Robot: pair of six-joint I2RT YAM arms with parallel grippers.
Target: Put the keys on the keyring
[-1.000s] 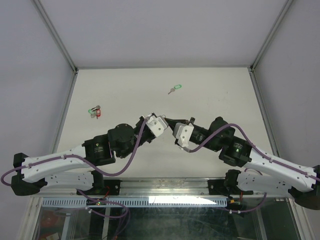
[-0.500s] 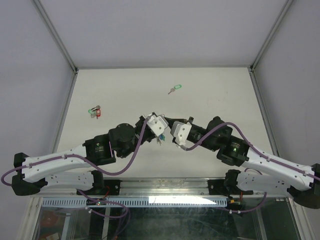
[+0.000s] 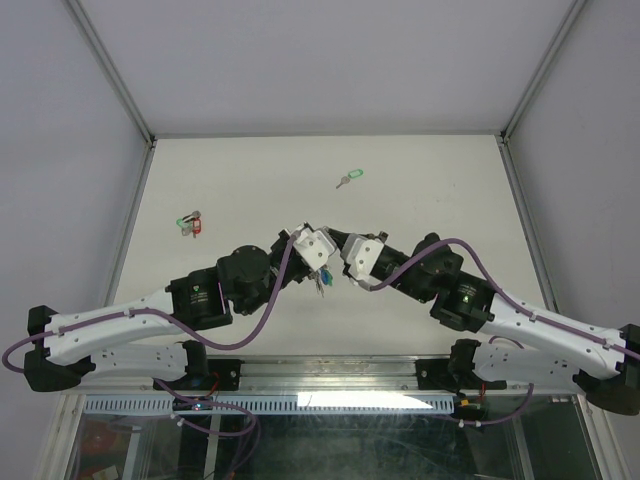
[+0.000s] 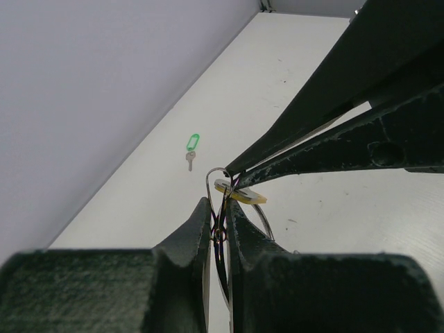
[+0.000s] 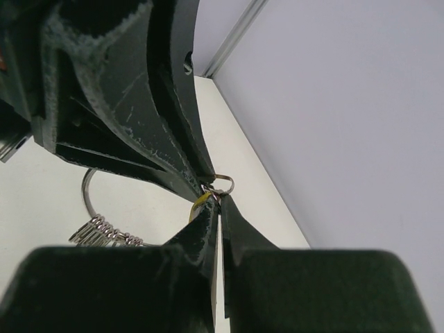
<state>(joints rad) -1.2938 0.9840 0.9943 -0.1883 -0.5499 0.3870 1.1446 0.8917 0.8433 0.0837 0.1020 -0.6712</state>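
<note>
My left gripper is shut on the thin silver keyring, held above the table; in the left wrist view its tips pinch the wire. Several small keys hang on the keyring's loop. My right gripper meets it tip to tip and is shut on the yellow-tagged key, of which only a yellow sliver and a small ring show in the right wrist view. The green-tagged key lies on the table farther back; it also shows in the left wrist view.
A small bunch with red and green tags lies near the table's left edge. Metal frame posts and pale walls close in the white table at the back and sides.
My right gripper has barely moved, and its tips still meet the left gripper's. The left gripper has stayed in place, and the keys now hang visibly below it.
</note>
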